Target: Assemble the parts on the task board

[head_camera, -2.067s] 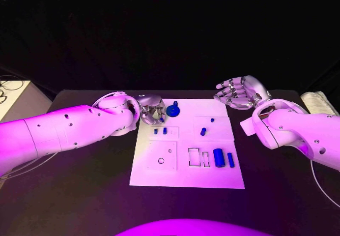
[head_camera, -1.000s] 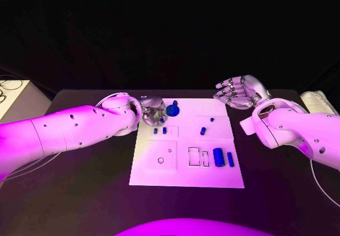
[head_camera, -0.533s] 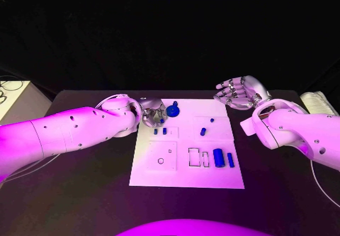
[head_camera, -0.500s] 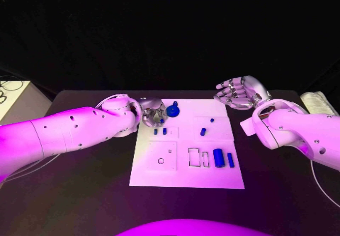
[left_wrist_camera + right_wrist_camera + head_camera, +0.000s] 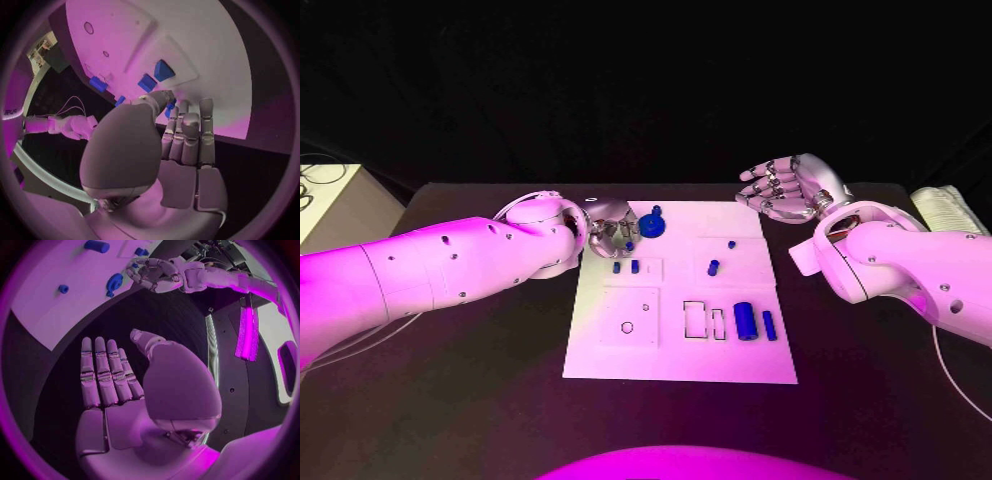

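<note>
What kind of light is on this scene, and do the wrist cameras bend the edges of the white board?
Head view: magenta light washes the arms and the task board, the background black, the board's edges straight. Left wrist view: fisheye bows the board's edges into curves beyond the left hand. Right wrist view: same bending, the right hand looming large.

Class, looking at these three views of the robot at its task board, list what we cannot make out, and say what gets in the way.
- Whether the left hand holds a blue part: in the head view its fingers cover the spot; in the left wrist view the fingertips hide it.
- The small parts' shapes: too small in the head view.
- The task board's near end: cut off by the circle's rim in the right wrist view.
</note>
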Motion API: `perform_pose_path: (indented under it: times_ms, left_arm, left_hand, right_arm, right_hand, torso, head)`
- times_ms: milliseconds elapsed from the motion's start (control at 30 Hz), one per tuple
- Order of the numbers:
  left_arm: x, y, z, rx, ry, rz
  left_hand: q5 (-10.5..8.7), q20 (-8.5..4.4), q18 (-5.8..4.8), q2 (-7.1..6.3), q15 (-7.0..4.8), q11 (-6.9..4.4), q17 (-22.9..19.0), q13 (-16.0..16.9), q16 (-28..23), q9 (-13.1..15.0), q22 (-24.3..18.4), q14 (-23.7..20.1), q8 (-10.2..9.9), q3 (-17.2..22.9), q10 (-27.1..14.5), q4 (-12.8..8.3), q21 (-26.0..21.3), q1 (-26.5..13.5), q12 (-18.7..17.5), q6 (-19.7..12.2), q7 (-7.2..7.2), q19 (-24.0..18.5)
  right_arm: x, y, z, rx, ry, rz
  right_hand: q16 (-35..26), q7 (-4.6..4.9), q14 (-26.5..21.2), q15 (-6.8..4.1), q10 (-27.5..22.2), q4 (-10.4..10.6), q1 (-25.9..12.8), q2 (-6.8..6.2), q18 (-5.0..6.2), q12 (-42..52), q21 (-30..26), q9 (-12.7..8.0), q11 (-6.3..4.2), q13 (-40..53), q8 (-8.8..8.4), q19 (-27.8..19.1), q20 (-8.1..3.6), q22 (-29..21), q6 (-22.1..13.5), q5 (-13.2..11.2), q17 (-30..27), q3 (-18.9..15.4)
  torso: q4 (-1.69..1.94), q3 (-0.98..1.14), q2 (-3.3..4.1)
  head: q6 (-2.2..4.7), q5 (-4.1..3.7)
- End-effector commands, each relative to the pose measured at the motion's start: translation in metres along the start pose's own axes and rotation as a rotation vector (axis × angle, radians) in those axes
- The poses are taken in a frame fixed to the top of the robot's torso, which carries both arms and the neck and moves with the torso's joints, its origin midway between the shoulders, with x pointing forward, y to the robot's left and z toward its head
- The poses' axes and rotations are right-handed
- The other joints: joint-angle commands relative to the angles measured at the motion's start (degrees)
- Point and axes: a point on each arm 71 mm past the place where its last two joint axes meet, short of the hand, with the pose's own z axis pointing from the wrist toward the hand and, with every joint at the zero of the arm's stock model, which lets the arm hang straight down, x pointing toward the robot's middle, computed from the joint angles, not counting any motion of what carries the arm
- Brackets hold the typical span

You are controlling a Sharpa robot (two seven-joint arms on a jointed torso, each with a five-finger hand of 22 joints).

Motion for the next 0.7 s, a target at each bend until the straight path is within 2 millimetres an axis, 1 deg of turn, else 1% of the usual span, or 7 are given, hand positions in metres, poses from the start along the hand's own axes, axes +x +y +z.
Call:
perform_pose_path:
  times_ms: [33, 400, 500, 600, 633, 667, 700]
  left_arm:
    - [0.001, 0.003, -0.001, -0.019, 0.018, -0.003]
    - [0.001, 0.016, -0.008, -0.057, 0.044, 0.011]
    - [-0.003, 0.022, -0.010, -0.068, 0.005, 0.010]
    - [-0.011, 0.030, -0.014, -0.077, -0.069, -0.005]
    - [-0.014, 0.032, -0.015, -0.079, -0.096, -0.017]
    - [-0.015, 0.034, -0.016, -0.079, -0.112, -0.026]
    - [-0.018, 0.037, -0.019, -0.079, -0.137, -0.042]
  left_hand:
    - [-0.22, 0.71, 0.67, -0.08, 0.16, 0.17, -1.02, -0.07, -0.45, -0.07, -0.16, -1.05, -0.35, -0.38, -1.18, -0.10, -0.43, -0.60, -0.36, -0.52, -0.23, -0.07]
    - [-0.01, 2.06, 0.73, 0.84, 1.48, 1.50, -6.71, 0.30, -0.85, -0.03, -1.16, -5.49, -0.82, -6.09, -8.10, -0.12, -2.33, -0.23, 1.65, -2.52, -1.80, -0.91]
    - [0.05, 2.12, 0.76, 1.34, 1.55, 1.58, -6.60, 0.35, -0.52, -0.03, -1.23, -5.34, -0.80, -6.68, -8.67, -0.07, -2.41, 0.29, 2.13, -2.61, -1.74, -0.80]
    - [0.10, 1.96, 0.82, 2.26, 1.26, 1.35, -6.57, 0.63, 0.07, 0.09, -1.08, -4.60, -0.30, -6.09, -8.11, -0.15, -2.05, 1.54, 3.87, -1.69, -0.68, -0.23]
    - [0.06, 1.68, 0.86, 2.38, 0.85, 0.94, -6.94, 0.91, 0.04, 0.30, -0.90, -4.35, 0.44, -5.24, -6.58, -0.01, -1.70, 1.77, 5.19, -0.22, 0.44, 0.12]
    - [-0.02, 1.50, 0.85, 2.20, 0.62, 0.73, -7.48, 1.05, -0.12, 0.41, -0.84, -4.41, 0.87, -4.87, -5.90, 0.20, -1.58, 1.60, 5.86, 0.53, 0.73, 0.24]
    - [-0.27, 1.20, 0.87, 2.08, 0.31, 0.23, -7.60, 1.37, -0.10, 0.63, -0.79, -4.04, 1.65, -4.38, -4.68, 0.47, -1.50, 1.42, 7.10, 1.65, 0.56, 0.35]
  right_arm:
    - [0.001, -0.001, 0.000, -0.002, 0.031, -0.015]
    - [-0.002, -0.010, 0.002, 0.029, 0.088, -0.098]
    - [-0.005, -0.015, 0.003, 0.032, 0.111, -0.147]
    - [-0.007, -0.020, 0.005, 0.027, 0.140, -0.216]
    - [-0.008, -0.021, 0.005, 0.022, 0.153, -0.244]
    - [-0.008, -0.022, 0.005, 0.018, 0.161, -0.263]
    - [-0.008, -0.023, 0.006, 0.012, 0.178, -0.295]
  right_hand:
    - [-0.31, 1.94, 0.11, 0.34, -0.21, -0.38, -0.53, 0.12, 0.74, -0.31, -0.04, -0.10, 0.08, -0.06, -0.26, -0.39, 0.02, -0.14, 0.27, 0.30, -0.11, -0.13]
    - [0.52, 1.25, 2.57, -0.25, -1.66, -1.56, -0.52, -0.35, 0.86, -1.08, 0.70, -0.24, -0.20, -0.05, -0.17, 1.65, -0.51, -1.09, 0.58, -0.07, -0.20, -1.14]
    - [2.56, 0.18, 7.26, -1.86, -0.63, -2.98, 0.45, 0.11, 0.88, -0.69, 2.82, -0.18, -1.26, 0.00, 0.37, 6.15, -2.22, -1.01, 1.90, -0.05, 0.72, -1.09]
    - [4.47, -0.53, 11.63, -3.40, 1.04, -4.19, 1.15, 0.40, 0.75, -0.48, 5.50, -0.17, -2.28, -0.04, 0.72, 10.31, -4.07, -0.10, 3.20, -0.10, 2.03, -0.42]
    - [6.41, -1.04, 15.34, -4.62, 2.41, -5.12, 1.97, 0.71, 0.86, -0.36, 7.96, -0.06, -3.06, 0.01, 1.11, 13.42, -5.57, 1.19, 4.30, -0.19, 3.16, -0.32]
    - [7.14, -1.30, 16.72, -5.09, 3.09, -5.53, 2.18, 0.85, 0.79, -0.48, 9.27, -0.05, -3.43, -0.02, 1.23, 14.61, -6.36, 1.98, 4.81, -0.17, 3.71, -0.33]
    - [8.76, -1.79, 19.53, -6.10, 4.48, -6.33, 2.69, 1.18, 0.67, -0.65, 11.73, -0.05, -3.84, -0.01, 1.42, 16.52, -7.60, 3.60, 5.74, -0.16, 4.81, -0.33]
  torso:
    - [0.00, 0.01, -0.04]
    - [0.01, -0.02, -0.03]
    - [-0.01, -0.02, -0.02]
    - [-0.03, -0.03, -0.02]
    - [-0.03, -0.02, -0.02]
    - [-0.03, -0.02, -0.02]
    - [-0.03, 0.03, -0.01]
  head:
    - [0.04, 0.00]
    - [0.20, -0.18]
    - [0.38, -0.25]
    - [0.46, -0.36]
    - [0.46, -0.36]
    - [0.46, -0.36]
    - [0.75, -0.89]
